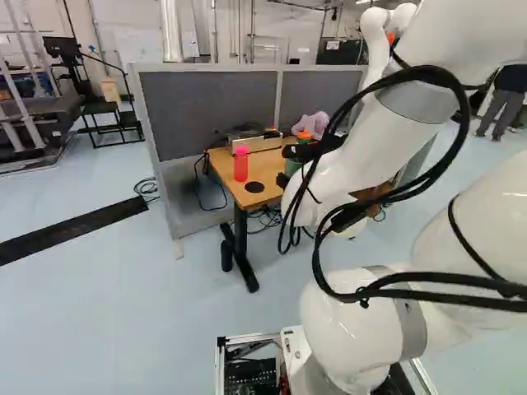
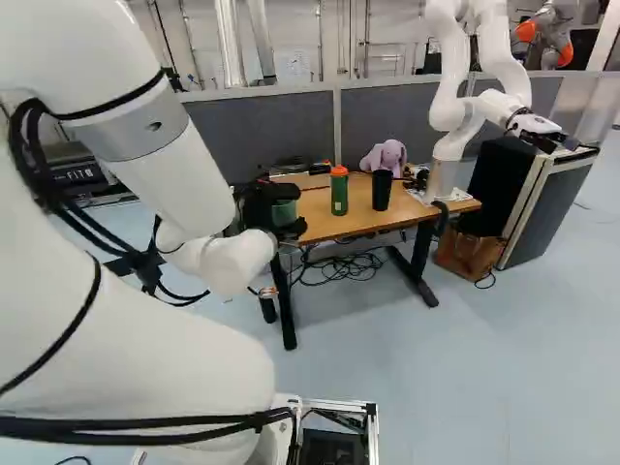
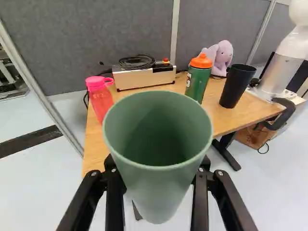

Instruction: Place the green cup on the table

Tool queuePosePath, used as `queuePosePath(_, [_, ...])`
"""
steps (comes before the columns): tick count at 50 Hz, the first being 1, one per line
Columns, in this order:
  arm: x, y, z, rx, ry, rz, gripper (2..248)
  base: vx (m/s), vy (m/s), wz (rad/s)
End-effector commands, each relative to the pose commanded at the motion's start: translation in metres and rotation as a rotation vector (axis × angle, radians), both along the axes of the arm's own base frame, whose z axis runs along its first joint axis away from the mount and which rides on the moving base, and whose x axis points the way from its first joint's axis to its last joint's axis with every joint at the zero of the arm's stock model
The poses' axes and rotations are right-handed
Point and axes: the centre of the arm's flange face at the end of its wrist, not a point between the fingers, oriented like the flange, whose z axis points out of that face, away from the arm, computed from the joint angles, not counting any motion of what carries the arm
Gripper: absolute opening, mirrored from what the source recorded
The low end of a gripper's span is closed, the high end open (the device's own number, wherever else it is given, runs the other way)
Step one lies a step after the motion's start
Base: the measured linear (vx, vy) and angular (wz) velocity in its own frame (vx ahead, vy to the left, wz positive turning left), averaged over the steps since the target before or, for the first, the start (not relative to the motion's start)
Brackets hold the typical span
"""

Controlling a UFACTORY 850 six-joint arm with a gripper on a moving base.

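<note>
Claw (image 2: 275,215) pinches the green cup (image 3: 161,180) from two sides; cup is held mouth up, close to the near end of the worktop (image 3: 97,144); whether it is over the surface or short of the edge cannot be told; a pink bottle (image 3: 100,102), a green bottle (image 3: 196,85) with orange lid and a black tumbler (image 3: 236,87) stand on the worktop; a metal box (image 3: 144,78) lies behind, near the pink bottle; a plush toy (image 3: 222,57) sits behind the tumbler.
</note>
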Motion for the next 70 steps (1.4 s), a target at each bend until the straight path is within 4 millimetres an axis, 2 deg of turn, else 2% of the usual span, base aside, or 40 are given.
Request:
queuePosePath(34, [0.071,-0.010,0.008,0.000,-0.016,-0.026,124,0.000,0.000,0.000])
queuePosePath(70, [0.147,-0.005,0.014,-0.002,-0.108,-0.008,124,0.000,0.000,0.000])
